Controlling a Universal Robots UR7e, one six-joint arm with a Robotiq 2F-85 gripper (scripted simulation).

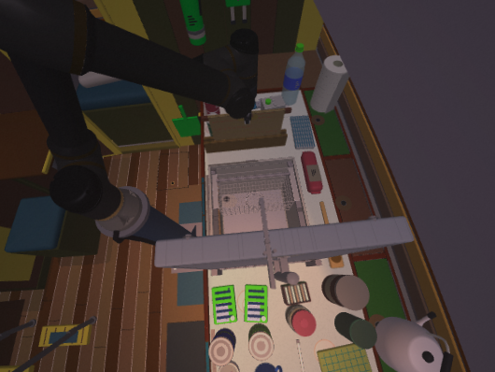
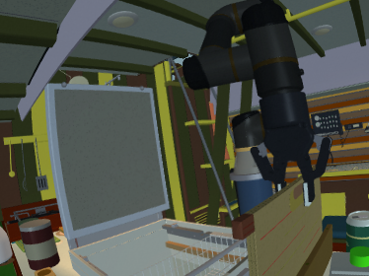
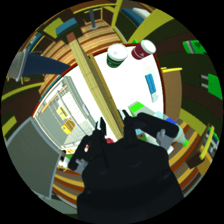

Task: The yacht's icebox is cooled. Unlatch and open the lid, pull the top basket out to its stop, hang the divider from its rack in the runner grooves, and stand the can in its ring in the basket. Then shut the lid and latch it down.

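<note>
The tan divider panel [image 2: 283,229] stands upright in its wooden rack [image 1: 246,140], just beyond the open icebox [image 1: 254,198]. My gripper [image 2: 291,189] straddles the divider's top edge [image 3: 107,102] with its fingers open and holds nothing. The icebox lid [image 2: 106,153] stands raised on its stay. The wire basket [image 1: 254,191] sits in the icebox opening. A green can [image 2: 359,236] stands on the counter past the rack. In the wrist camera two cans [image 3: 117,55] [image 3: 143,49] stand on the white counter.
Behind the work stand a water bottle [image 1: 293,75] and a paper roll [image 1: 329,83]. A red case [image 1: 312,172] and a blue tray [image 1: 301,132] lie right of the icebox. Jars, tins and a kettle [image 1: 415,343] crowd the near counter.
</note>
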